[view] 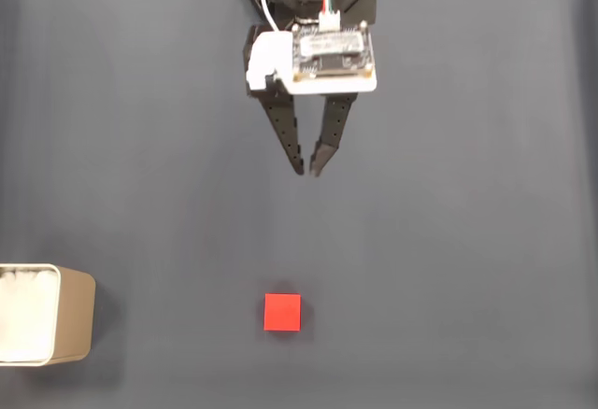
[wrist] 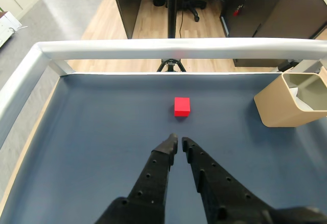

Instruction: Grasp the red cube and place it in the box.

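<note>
Red cube (view: 282,312) is being left untouched on the grey surface (view: 467,241), well apart from the box (view: 45,314), while nothing is being held by the nearly closed tool (view: 307,168), so everything is being left undone.

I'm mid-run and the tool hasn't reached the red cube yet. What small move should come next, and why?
Probably open the tool and advance it toward the small matte red cube. Its fingertips are nearly together, holding nothing, and the cube sits apart from them on the dark grey mat, straight ahead in the wrist view. The beige round-cornered box stands off to the side, so it can wait.
</note>
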{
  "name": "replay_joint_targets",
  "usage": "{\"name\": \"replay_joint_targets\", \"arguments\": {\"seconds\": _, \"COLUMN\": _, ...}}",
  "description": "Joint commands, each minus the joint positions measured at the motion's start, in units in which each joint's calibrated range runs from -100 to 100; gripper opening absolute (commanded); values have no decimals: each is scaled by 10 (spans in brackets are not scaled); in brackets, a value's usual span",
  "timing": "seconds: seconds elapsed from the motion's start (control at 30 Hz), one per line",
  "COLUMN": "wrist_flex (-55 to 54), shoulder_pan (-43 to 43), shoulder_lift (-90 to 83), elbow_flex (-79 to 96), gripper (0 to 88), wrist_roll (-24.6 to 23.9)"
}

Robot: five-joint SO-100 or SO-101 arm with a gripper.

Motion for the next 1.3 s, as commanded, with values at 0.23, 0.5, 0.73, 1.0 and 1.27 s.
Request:
{"name": "replay_joint_targets", "arguments": {"seconds": 0.23, "wrist_flex": 2, "shoulder_pan": 21, "shoulder_lift": 54, "elbow_flex": -63, "gripper": 0, "wrist_roll": -1}}
{"name": "replay_joint_targets", "arguments": {"seconds": 0.5, "wrist_flex": 2, "shoulder_pan": 27, "shoulder_lift": 100, "elbow_flex": -88, "gripper": 0, "wrist_roll": -1}}
{"name": "replay_joint_targets", "arguments": {"seconds": 0.73, "wrist_flex": -1, "shoulder_pan": 29, "shoulder_lift": 142, "elbow_flex": -118, "gripper": 1, "wrist_roll": -1}}
{"name": "replay_joint_targets", "arguments": {"seconds": 1.0, "wrist_flex": -22, "shoulder_pan": 29, "shoulder_lift": 190, "elbow_flex": -138, "gripper": 1, "wrist_roll": 2}}
{"name": "replay_joint_targets", "arguments": {"seconds": 1.27, "wrist_flex": -26, "shoulder_pan": 30, "shoulder_lift": 247, "elbow_flex": -188, "gripper": 15, "wrist_roll": 1}}
